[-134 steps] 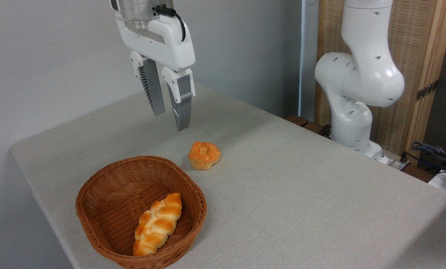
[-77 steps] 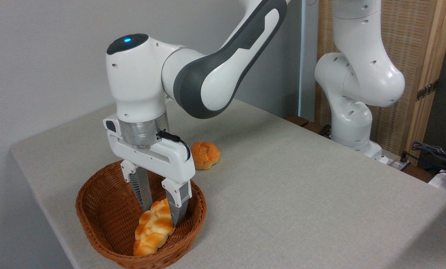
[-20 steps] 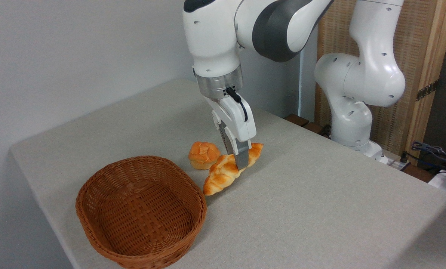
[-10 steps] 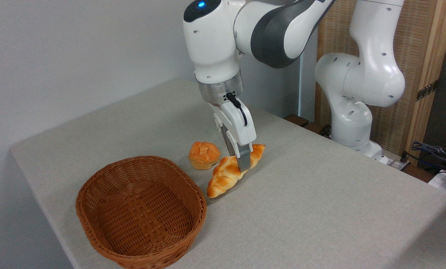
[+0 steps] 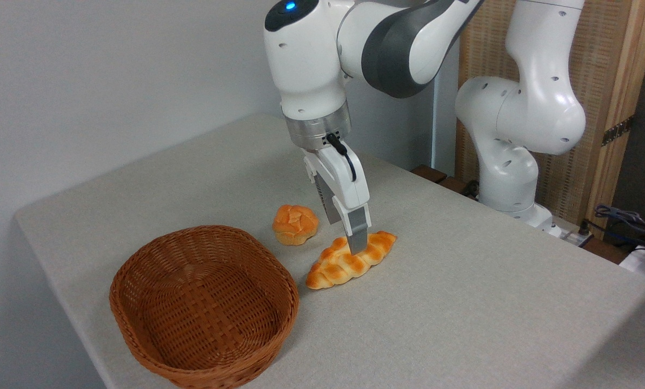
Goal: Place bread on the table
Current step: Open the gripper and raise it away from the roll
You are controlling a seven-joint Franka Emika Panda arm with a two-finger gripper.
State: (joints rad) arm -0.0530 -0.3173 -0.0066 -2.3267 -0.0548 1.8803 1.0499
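The bread (image 5: 351, 260) lies on the tabletop (image 5: 463, 281) at frame centre, right of the basket (image 5: 203, 308); the end effector (image 5: 356, 244) looks open over it, so lifting clear comes next

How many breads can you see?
2. The long golden braided bread lies on the beige cloth table under the gripper. The small round orange bun sits left of it. The brown wicker basket looks empty.

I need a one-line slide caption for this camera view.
Gripper sets the bread on the table beside an empty basket.
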